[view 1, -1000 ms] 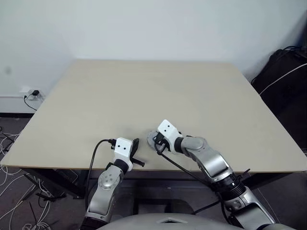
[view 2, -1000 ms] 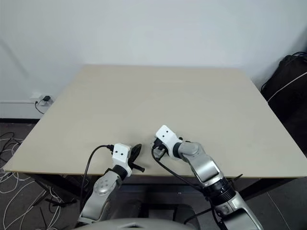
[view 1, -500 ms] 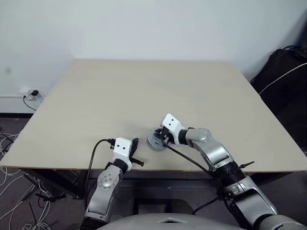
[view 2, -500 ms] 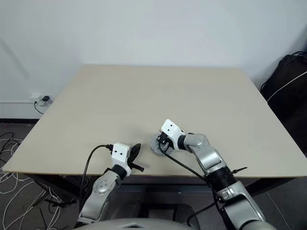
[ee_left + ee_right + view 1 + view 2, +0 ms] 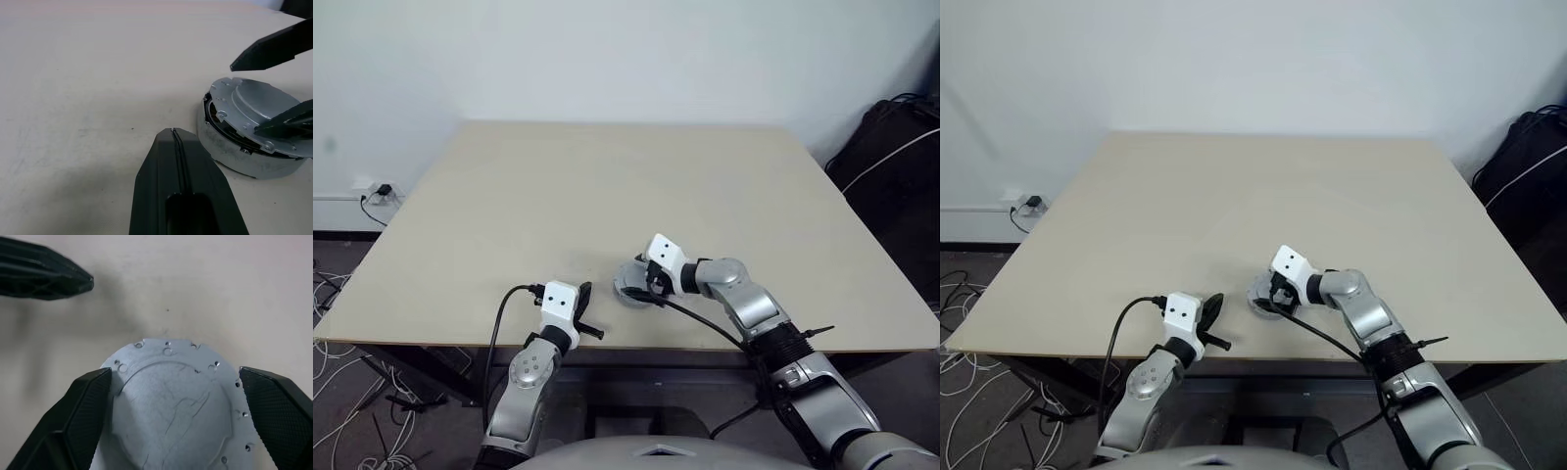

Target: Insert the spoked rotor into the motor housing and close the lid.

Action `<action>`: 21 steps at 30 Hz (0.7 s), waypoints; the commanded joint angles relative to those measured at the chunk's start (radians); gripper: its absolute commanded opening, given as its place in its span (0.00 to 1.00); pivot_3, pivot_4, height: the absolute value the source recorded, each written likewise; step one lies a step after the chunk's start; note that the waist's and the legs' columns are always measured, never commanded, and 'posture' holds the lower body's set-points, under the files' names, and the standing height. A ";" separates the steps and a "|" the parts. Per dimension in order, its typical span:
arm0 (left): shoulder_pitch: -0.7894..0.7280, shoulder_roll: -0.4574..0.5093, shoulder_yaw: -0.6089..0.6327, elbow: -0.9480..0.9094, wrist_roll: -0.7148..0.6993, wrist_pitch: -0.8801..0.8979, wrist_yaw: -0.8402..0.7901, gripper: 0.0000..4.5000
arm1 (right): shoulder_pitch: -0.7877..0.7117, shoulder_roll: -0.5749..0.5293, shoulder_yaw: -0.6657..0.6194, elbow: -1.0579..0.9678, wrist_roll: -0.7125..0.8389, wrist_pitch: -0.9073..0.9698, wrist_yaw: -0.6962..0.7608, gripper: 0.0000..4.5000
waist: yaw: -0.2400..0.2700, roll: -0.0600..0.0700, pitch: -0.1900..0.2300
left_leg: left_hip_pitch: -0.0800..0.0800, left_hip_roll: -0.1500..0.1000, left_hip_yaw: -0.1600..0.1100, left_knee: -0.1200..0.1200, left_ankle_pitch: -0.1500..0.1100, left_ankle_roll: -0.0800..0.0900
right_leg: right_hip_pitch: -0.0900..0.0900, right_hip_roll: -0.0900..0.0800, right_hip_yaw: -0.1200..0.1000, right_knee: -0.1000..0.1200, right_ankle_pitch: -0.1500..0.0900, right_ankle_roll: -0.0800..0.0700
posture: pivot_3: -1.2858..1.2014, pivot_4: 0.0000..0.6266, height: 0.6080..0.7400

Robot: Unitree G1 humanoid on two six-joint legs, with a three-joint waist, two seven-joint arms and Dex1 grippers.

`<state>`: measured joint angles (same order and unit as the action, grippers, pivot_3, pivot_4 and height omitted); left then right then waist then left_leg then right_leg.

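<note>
The round silver-grey metal lid [image 5: 257, 115] sits slightly askew on the dark-rimmed motor housing [image 5: 244, 154], near the pale wooden table [image 5: 607, 186]'s near edge. The right gripper [image 5: 176, 396] straddles it, fingers apart; press down evenly to seat it. The left gripper [image 5: 177, 161], fingers together, waits just beside. The far side lies wide open.

A broad pale beige worktop [image 5: 636, 186] with a smooth matte face stands against a plain white wall [image 5: 607, 54]. To the left, low on the wall, a white power socket [image 5: 374, 189] carries a dark plug, and loose pale cables [image 5: 337, 411] lie tangled on the dark floor [image 5: 333, 255] beside and under the worktop's near left corner. At the far right, a black bag [image 5: 891, 157] rests by the wall with a light cord [image 5: 891, 147] draped across it.
</note>
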<state>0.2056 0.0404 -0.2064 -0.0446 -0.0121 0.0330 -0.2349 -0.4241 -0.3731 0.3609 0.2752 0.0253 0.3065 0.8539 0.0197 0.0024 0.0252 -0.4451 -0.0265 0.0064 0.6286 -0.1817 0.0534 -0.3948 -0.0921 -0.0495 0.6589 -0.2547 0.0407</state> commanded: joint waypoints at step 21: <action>0.000 0.003 0.003 -0.068 -0.007 -0.004 0.008 0.00 | -0.004 0.027 -0.047 0.012 0.034 0.057 0.035 0.71 | 0.000 0.000 0.000 | 0.001 0.000 0.000 0.000 0.000 0.000 | 0.000 0.000 0.000 0.001 0.000 0.000 | 0.52 0.00 1.00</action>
<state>0.2134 0.0433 -0.2045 -0.0618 -0.0122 0.0366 -0.2275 -0.4296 -0.3514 0.3333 0.3229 0.0452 0.3528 0.8898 0.0201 0.0028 0.0248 -0.4443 -0.0265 0.0064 0.6287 -0.1817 0.0534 -0.3944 -0.0920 -0.0491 0.6595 -0.2544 0.0404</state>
